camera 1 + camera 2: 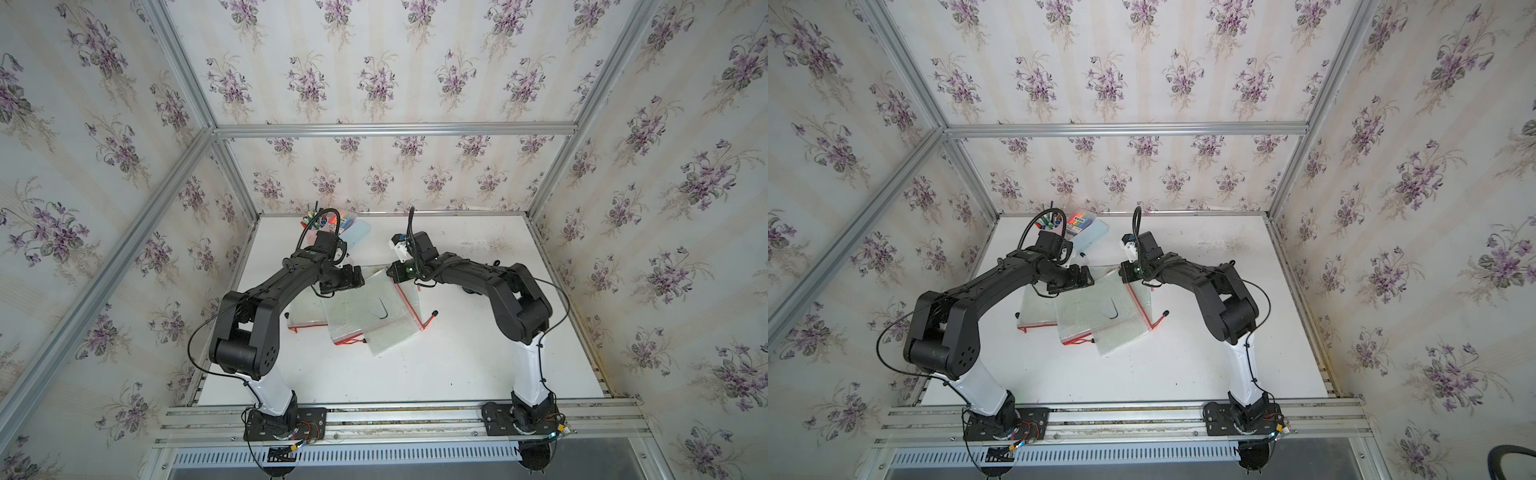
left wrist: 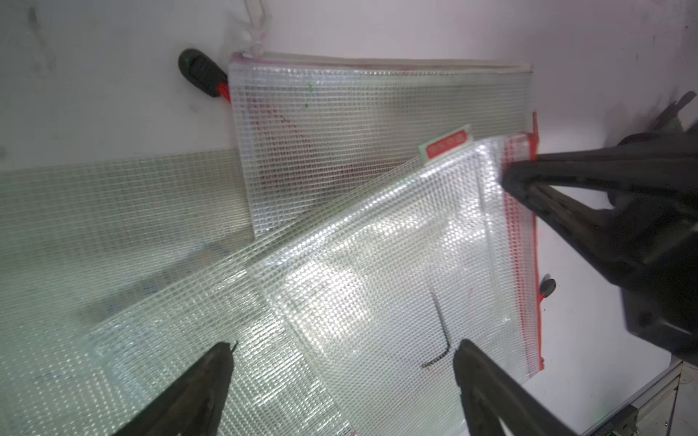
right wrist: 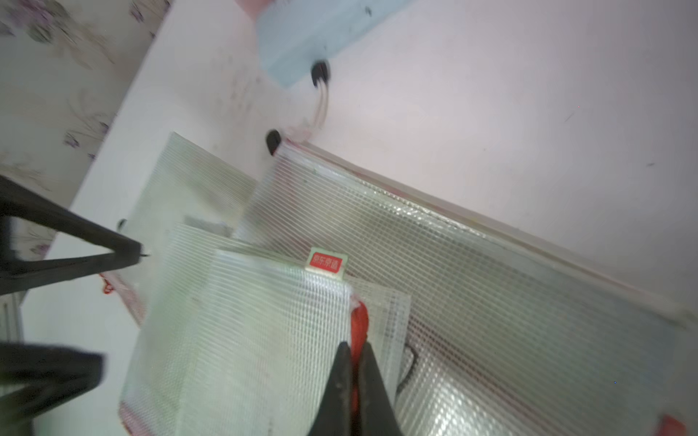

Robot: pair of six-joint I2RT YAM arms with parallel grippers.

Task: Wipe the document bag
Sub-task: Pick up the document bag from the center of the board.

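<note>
Pinches red zip edge (image 3: 359, 324) of top bag (image 2: 377, 256) at far corner with right fingers (image 3: 340, 377); holds left fingers (image 2: 204, 385) wide just above its face, zip side lying away from them.

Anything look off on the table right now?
The document bags lie in a skewed, overlapping heap. The top bag carries a hooked black mark, and the right gripper is shut on its red zip edge. The left gripper is open above it. No wiping cloth is in view.
</note>
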